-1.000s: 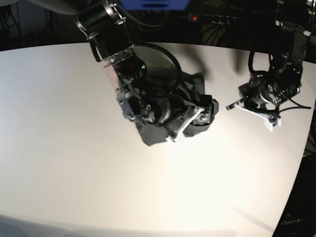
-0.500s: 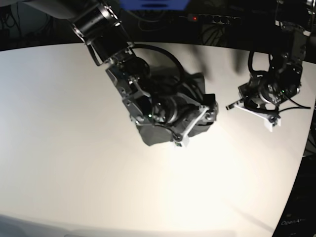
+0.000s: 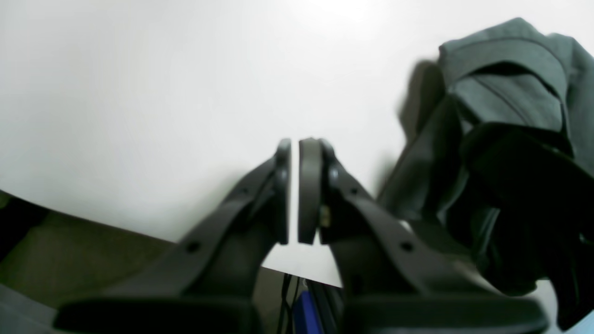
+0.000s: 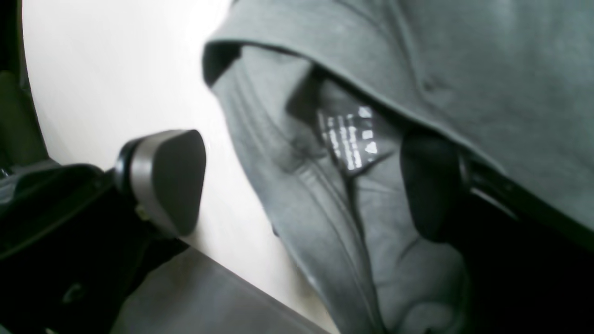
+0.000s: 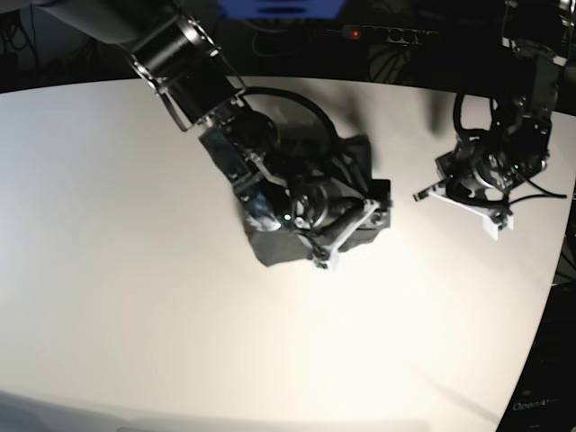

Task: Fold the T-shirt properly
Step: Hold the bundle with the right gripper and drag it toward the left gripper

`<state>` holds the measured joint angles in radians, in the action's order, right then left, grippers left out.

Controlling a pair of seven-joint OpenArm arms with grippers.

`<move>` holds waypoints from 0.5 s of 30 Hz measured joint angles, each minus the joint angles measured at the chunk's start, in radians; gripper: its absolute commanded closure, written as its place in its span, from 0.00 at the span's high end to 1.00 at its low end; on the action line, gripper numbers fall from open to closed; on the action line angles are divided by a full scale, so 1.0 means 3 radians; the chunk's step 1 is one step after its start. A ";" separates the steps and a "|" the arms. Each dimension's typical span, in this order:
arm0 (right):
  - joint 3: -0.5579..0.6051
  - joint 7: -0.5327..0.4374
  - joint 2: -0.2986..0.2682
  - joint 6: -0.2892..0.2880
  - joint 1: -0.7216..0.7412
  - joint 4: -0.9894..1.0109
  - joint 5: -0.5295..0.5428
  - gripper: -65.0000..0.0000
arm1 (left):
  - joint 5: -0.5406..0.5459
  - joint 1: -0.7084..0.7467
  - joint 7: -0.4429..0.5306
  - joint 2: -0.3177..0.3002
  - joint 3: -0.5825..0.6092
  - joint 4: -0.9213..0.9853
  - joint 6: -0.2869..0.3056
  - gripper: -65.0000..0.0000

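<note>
The dark grey T-shirt (image 5: 273, 248) lies crumpled in a small heap near the middle back of the white table. My right gripper (image 5: 345, 236) is down on the heap. In the right wrist view it (image 4: 299, 185) is open, with a fold of the T-shirt (image 4: 287, 153) and its printed label (image 4: 351, 138) between the jaws. One pad (image 4: 168, 178) is over bare table, and the other finger (image 4: 431, 185) is tucked under an overhanging fold. My left gripper (image 5: 461, 202) hovers to the right of the heap, shut and empty (image 3: 293, 185). The T-shirt (image 3: 506, 93) lies to its left.
The white table (image 5: 135, 270) stretches wide to the left and front of the heap. Its curved right edge (image 5: 549, 297) is close to the left arm. A power strip (image 5: 387, 33) and cables lie in the dark behind the table.
My right arm has swung down and turned over the heap, its gripper moving slightly right onto the cloth's front edge. The left arm has not moved.
</note>
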<state>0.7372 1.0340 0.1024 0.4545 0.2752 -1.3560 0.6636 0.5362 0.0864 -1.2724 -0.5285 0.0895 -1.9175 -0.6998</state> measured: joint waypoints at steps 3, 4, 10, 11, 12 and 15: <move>-0.0014 0.0003 -0.0003 0.0000 0.0009 0.0000 0.0001 1.00 | 0.0000 0.0000 0.0000 0.0008 0.0000 0.0000 0.0000 0.05; -0.0011 0.0019 -0.0029 -0.0003 0.0034 0.0000 0.0005 1.00 | 0.0001 0.0000 0.0000 0.0008 0.0000 0.0000 0.0000 0.05; -0.0034 -0.0022 -0.0240 -0.0005 0.0179 -0.0008 0.0034 1.00 | 0.0001 0.0093 0.0018 0.0008 0.0000 -0.0001 0.0001 0.05; -0.0034 -0.0037 -0.0259 -0.0004 0.0167 -0.0008 0.0024 1.00 | 0.0003 0.0120 0.0006 0.0008 0.0000 -0.0001 0.0000 0.05; -0.0034 -0.0052 -0.0264 -0.0006 0.0150 -0.0008 0.0017 1.00 | 0.0000 0.0130 -0.0003 0.0008 0.0000 -0.0001 -0.0001 0.05; -0.0029 -0.0048 -0.0249 -0.0017 0.0154 -0.0009 0.0017 1.00 | 0.0000 0.0134 0.0014 0.0008 0.0000 -0.0009 0.0000 0.05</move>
<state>0.7284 1.0195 0.0277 0.4496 0.3214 -1.3586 0.6685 0.5362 0.1265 -1.2682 -0.5262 0.0895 -1.9202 -0.6998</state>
